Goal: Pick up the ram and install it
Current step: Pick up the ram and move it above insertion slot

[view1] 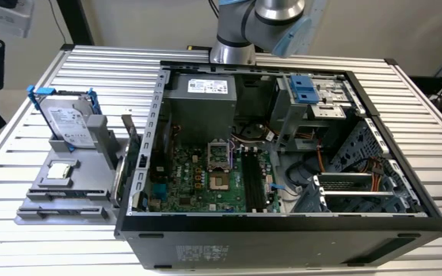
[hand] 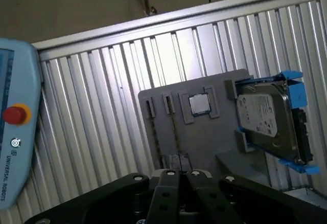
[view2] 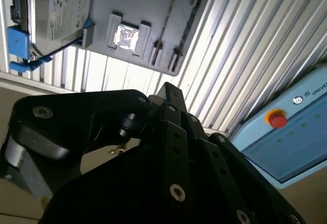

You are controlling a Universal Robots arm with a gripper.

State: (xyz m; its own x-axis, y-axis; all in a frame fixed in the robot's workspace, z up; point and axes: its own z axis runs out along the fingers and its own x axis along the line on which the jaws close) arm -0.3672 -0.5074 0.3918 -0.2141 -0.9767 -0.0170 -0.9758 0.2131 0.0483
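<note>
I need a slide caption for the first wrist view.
Gripper facing a grey tray holding a chip and a hard drive.

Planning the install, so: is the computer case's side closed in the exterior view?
No, the computer case lies open, its green motherboard exposed to the camera.

Reads as a robotics lab bench to me: slotted aluminium table [view1: 98, 69], robot arm [view1: 240, 34] standing at its far edge, open PC case [view1: 282, 241] on it, grey parts fixture [view1: 60, 204] beside the case, teach pendant [hand: 15, 132] with red stop button in the first wrist view.
</note>
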